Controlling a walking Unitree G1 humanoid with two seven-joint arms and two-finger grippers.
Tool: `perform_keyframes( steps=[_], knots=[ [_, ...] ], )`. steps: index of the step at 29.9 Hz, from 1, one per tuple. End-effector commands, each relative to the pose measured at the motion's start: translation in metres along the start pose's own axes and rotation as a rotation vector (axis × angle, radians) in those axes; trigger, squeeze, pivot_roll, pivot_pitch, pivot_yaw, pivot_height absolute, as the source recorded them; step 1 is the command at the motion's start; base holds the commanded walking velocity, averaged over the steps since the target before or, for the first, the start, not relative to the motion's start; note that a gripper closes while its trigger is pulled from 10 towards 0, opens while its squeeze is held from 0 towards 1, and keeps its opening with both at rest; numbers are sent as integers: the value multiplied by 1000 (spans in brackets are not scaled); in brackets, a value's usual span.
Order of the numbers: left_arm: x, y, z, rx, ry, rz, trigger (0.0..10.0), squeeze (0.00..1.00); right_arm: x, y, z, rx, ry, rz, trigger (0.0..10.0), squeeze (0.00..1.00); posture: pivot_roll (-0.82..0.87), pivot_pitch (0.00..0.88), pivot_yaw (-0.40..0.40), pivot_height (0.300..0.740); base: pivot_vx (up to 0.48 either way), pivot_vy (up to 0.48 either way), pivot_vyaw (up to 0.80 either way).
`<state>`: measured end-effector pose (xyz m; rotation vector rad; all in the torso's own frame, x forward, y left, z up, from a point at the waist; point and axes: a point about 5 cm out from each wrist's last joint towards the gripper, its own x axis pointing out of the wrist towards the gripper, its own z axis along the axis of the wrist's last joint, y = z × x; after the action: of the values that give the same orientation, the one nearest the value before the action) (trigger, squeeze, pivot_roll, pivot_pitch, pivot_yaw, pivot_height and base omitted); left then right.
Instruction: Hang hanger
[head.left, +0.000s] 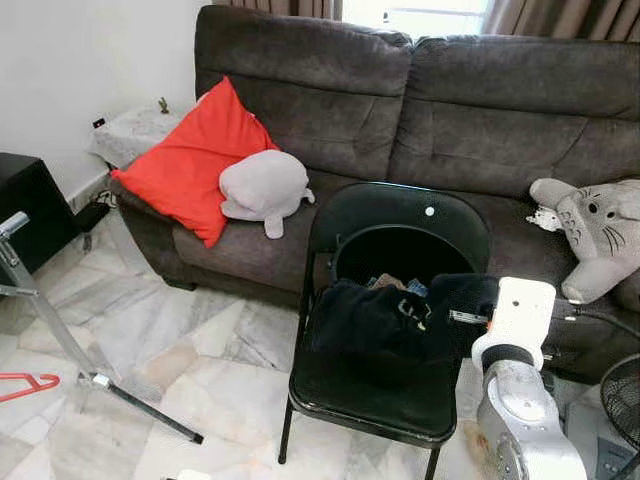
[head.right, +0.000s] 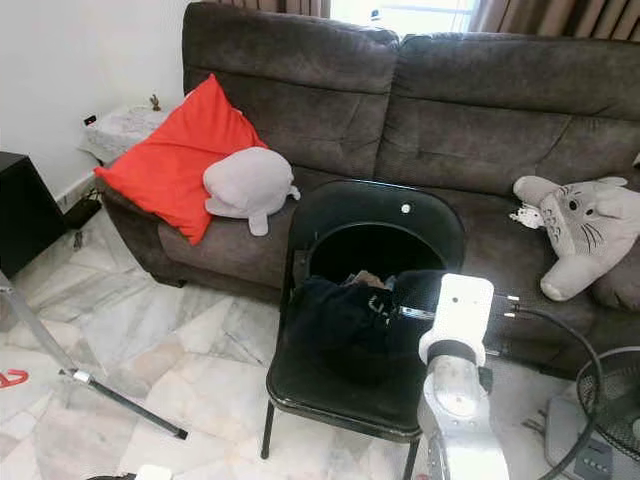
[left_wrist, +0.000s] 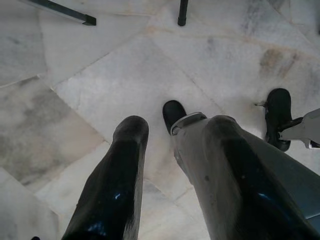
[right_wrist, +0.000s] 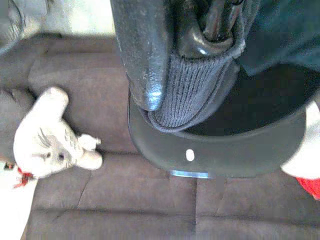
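Observation:
A dark knitted garment (head.left: 365, 315) lies heaped on the seat of a black folding chair (head.left: 400, 215). My right gripper (head.left: 440, 315) reaches into it from the right. In the right wrist view the black fingers (right_wrist: 145, 55) are shut on a fold of the garment (right_wrist: 190, 95), with the chair's backrest (right_wrist: 215, 155) behind. A red hanger (head.left: 25, 385) hangs above the marble floor at far left, beside the slanted silver leg of a rack (head.left: 60, 335). My left gripper (left_wrist: 175, 125) hangs open over the floor.
A brown sofa (head.left: 480, 110) stands right behind the chair, with a red cushion (head.left: 190, 160), a grey plush (head.left: 262, 188) and a grey cat-like plush (head.left: 600, 235). A fan (head.left: 620, 395) stands at the right, a black cabinet (head.left: 25, 205) at the left.

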<state>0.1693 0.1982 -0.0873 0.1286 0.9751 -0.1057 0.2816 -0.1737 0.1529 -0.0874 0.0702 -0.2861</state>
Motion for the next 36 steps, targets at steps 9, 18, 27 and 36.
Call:
perform_keyframes(
  steps=[9,18,27,36],
  knots=[
    [-3,6,-9,23,27,31,10000,0,1,10,12,-116,-120,49,10000,0,13,0,17,740,0,0,699],
    [-3,5,-13,10,41,40,10000,0,7,13,24,-164,-208,85,10000,0,7,0,18,740,0,0,794],
    [-3,2,-13,4,42,36,10000,0,4,30,44,-272,-364,173,10000,0,-14,0,21,740,0,0,797],
    [-2,2,-11,4,32,31,10000,0,-18,80,86,-206,-599,546,10000,0,-16,0,17,740,0,0,800]
  ],
)
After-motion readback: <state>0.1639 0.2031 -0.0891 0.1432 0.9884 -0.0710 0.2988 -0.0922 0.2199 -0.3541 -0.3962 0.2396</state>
